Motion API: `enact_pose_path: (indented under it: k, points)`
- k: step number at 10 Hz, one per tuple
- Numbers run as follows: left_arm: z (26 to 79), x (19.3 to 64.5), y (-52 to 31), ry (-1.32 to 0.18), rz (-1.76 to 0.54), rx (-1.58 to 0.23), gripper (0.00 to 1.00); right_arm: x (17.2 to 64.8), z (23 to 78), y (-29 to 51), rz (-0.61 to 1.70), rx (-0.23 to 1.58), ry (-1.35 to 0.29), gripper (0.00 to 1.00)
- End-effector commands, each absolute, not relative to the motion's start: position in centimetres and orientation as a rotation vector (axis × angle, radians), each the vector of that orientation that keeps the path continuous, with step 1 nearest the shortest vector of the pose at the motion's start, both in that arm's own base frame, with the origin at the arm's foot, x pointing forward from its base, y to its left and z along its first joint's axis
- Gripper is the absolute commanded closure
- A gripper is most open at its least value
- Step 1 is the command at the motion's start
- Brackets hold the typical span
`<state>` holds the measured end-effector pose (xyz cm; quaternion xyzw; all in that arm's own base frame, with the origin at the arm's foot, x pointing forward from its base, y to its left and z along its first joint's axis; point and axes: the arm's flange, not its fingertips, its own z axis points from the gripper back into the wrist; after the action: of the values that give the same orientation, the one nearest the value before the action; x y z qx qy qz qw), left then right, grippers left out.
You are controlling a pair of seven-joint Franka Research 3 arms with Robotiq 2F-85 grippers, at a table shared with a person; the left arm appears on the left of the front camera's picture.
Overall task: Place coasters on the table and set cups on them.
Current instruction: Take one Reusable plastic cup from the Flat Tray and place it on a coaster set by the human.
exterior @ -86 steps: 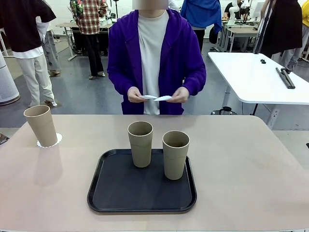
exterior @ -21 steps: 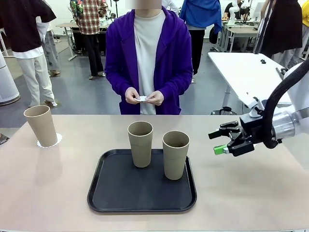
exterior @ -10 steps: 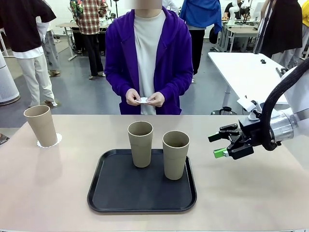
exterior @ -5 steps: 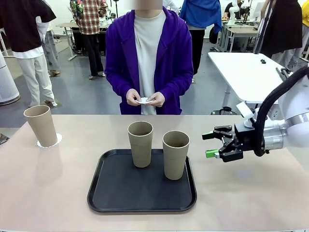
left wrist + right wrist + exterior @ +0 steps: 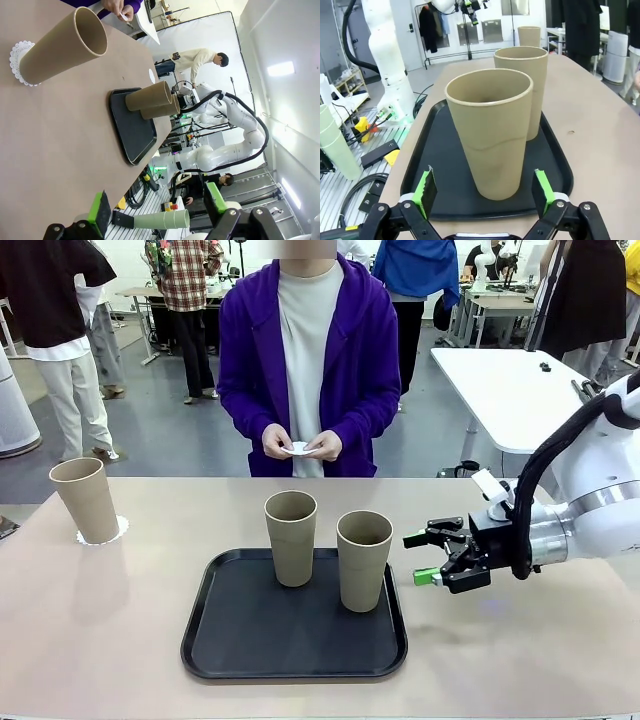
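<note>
Front view: locate the right gripper [image 5: 420,558] low over the table [image 5: 520,650], just beside the right edge of the black tray [image 5: 200,645]. Its jaws stand apart with nothing between them, and the fingertips end just short of the right cup [image 5: 364,560] without touching it. That cup and the middle cup [image 5: 291,538] stand upright on the tray, near each other. The left cup [image 5: 86,500] stands upright on a coaster [image 5: 118,531] near the table's far left corner, well apart from the tray. At the far side, note the person's hands [image 5: 325,446] holding a small piece of white paper [image 5: 297,448] together.

Left wrist view: the picture is rolled sideways. The left gripper [image 5: 157,207] is spread wide and empty. You see the left cup on its coaster ahead on the table, and the tray with its two cups beyond it.

Right wrist view: the right gripper's green pads are spread, and the right cup stands straight ahead, framed between them with a gap on each side. The middle cup stands just behind it on the tray, and the left cup is far off on the table
</note>
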<state>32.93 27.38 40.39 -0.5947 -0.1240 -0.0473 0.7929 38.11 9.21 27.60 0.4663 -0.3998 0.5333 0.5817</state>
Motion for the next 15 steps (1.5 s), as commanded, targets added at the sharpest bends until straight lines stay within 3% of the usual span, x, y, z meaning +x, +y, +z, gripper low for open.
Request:
enact_pose_path:
  k: [1,9,15]
  points:
    - [40.6,32.9,27.5,-0.274,-0.099,-1.286,0.00,39.2,26.5,10.4,1.264,1.124,-0.936,0.00]
    - [40.6,32.9,27.5,-0.274,-0.099,-1.286,0.00,39.0,26.8,10.3,1.257,1.119,-0.911,0.00]
    - [40.6,32.9,27.5,-0.274,-0.099,-1.286,0.00,40.0,24.7,12.2,1.284,1.126,-0.986,0.00]
